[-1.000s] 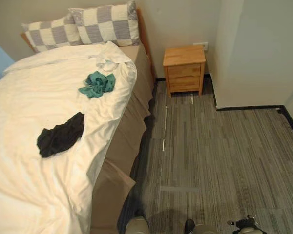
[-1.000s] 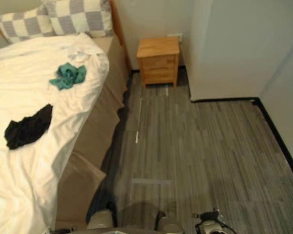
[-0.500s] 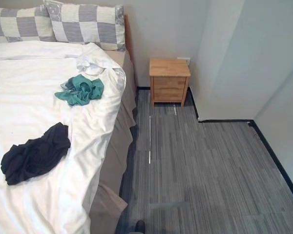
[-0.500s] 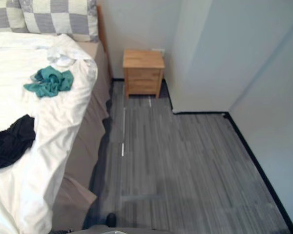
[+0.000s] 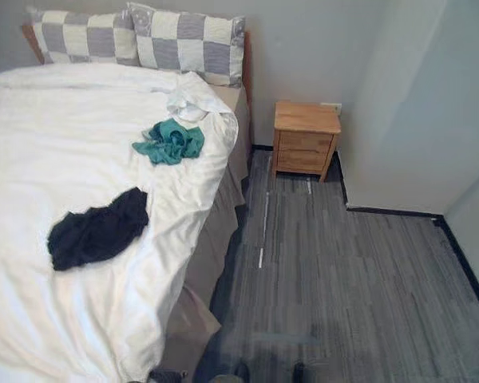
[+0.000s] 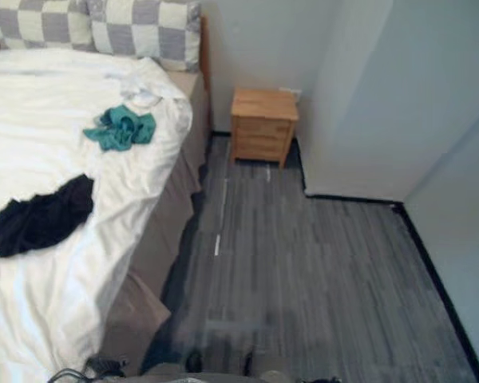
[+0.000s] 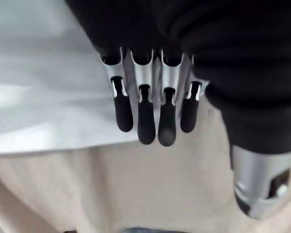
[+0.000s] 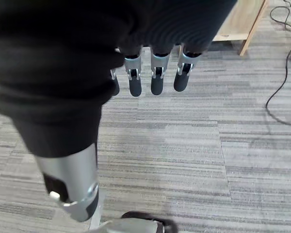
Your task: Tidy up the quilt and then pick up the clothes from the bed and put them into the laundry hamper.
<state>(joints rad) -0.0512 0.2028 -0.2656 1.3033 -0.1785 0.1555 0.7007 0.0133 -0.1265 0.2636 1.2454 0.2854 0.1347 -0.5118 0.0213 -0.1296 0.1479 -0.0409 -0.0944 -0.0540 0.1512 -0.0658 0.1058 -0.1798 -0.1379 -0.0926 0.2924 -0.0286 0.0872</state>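
Since half a second ago the head camera has swung: the whole scene has slid to the right and slightly down, so more of the bed [image 5: 215, 231] now shows at the left. The things themselves lie as they did.

A white quilt [image 5: 56, 159] covers the bed, soft and creased, its right edge draped over the side and its far right corner folded back in a rumpled lump near the pillows. Two pillows [image 5: 188, 41] with a grey and cream checked pattern lean at the far end against a wooden headboard. On the quilt lies a teal garment [image 5: 169, 141], bunched into a small crumpled heap toward the far right part of the bed. Nearer and further left lies a black garment [image 5: 98, 228], a flatter, long crumpled shape, well apart from the teal one. Below the quilt's edge a tan bed skirt [image 5: 211, 255] hangs in loose folds to the floor.

Right of the bed, against the far wall, stands a small boxy wooden nightstand [image 5: 305, 139] with drawers. The floor [image 5: 359, 287] is grey, with a streaked plank pattern.

The left hand [image 7: 150, 104] hangs with straight, close-set fingers over the quilt's edge and the tan skirt, touching neither. The right hand [image 8: 153, 73] hangs over the grey floor, fingers straight and holding nothing.
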